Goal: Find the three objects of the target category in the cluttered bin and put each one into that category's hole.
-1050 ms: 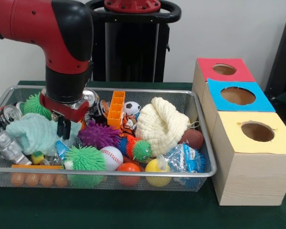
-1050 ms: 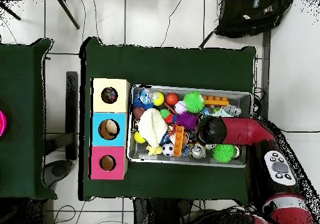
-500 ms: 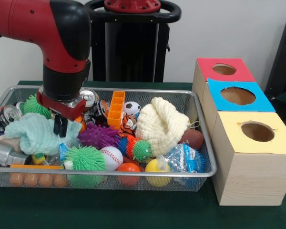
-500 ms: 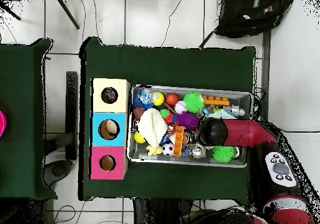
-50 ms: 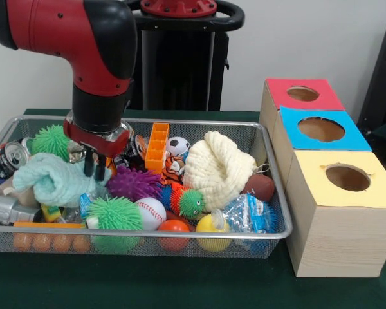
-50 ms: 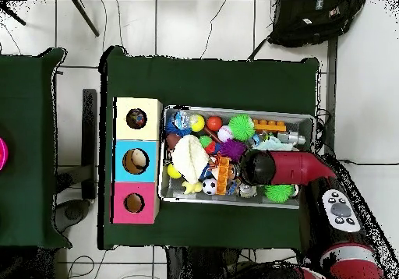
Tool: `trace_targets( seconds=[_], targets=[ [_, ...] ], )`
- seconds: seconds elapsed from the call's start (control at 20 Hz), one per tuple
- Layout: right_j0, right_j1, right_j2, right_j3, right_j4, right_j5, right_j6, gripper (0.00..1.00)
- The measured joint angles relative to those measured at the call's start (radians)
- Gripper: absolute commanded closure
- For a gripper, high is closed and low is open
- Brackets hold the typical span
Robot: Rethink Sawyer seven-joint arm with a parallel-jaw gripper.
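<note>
Above the wire bin's left part, the gripper is hanging with its dark fingers close together, nothing clearly held, tips just over the mint cloth beside the purple spiky ball. Cream knit hat, baseball, soccer ball and cans are lying among the clutter. Right of the bin, red, blue and yellow box holes are facing up.
</note>
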Motion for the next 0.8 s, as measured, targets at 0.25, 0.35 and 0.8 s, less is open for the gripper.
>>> trace_targets(
  seconds=[0.25, 0.35, 0.8],
  targets=[
    [0.01, 0.0, -0.001, 0.0, 0.0, -0.005, 0.0, 0.0],
    [0.011, -0.001, -0.001, 0.0, 0.0, -0.005, 0.0, 0.0],
    [0.011, -0.002, -0.011, 0.0, 0.0, -0.006, 0.0, 0.0]
  ],
)
